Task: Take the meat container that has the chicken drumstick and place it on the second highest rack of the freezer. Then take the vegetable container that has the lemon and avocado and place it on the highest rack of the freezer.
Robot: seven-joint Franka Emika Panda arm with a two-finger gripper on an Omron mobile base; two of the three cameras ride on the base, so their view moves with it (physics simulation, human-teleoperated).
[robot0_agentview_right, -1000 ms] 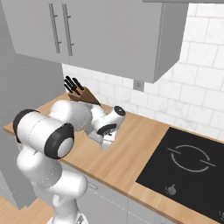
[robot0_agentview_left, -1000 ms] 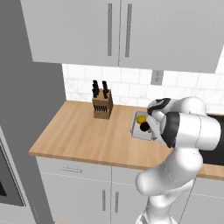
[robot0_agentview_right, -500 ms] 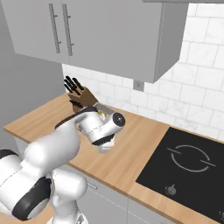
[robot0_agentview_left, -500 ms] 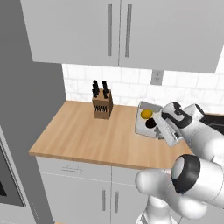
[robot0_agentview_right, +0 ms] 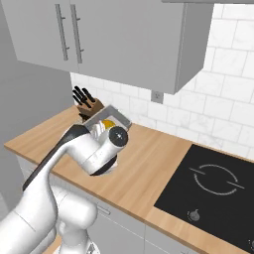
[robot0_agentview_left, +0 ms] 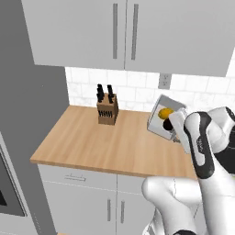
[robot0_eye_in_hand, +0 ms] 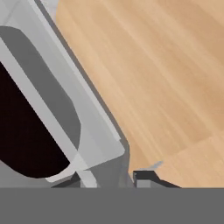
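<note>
Vegetable container [robot0_agentview_left: 163, 120], the clear grey-walled box with the lemon [robot0_agentview_left: 165, 112] and the avocado [robot0_agentview_left: 168, 124] inside, is up off the wooden counter [robot0_agentview_left: 92, 142] and tipped steeply, its open face turned toward the front of the counter. From the left base view the lemon sits high in the box and the dark avocado lower, close to where the white arm's wrist covers the box's near edge. From the right base view the lemon [robot0_agentview_right: 106, 124] peeks out just behind the wrist, with the container rim [robot0_agentview_right: 118, 118] above it. The gripper [robot0_eye_in_hand: 114, 178] looks clenched on the container wall: in the hand view one dark fingertip [robot0_eye_in_hand: 144, 176] sits just outside the wall at the bottom, while the other is hidden behind the translucent plastic, so I take it as a grasp on the rim rather than see it fully. The avocado [robot0_eye_in_hand: 22, 140] looms as a black mass against the wall right beside that pinch. To my eye the step in hand is carrying this box toward the freezer's highest rack, and the tilt is the worry: both fruits are loose and could roll out. I would level the box first, open side up, keep the pinch firm on that thin wall, and swing slowly clear of the knife block and the wall cabinets [robot0_agentview_left: 124, 32].
</note>
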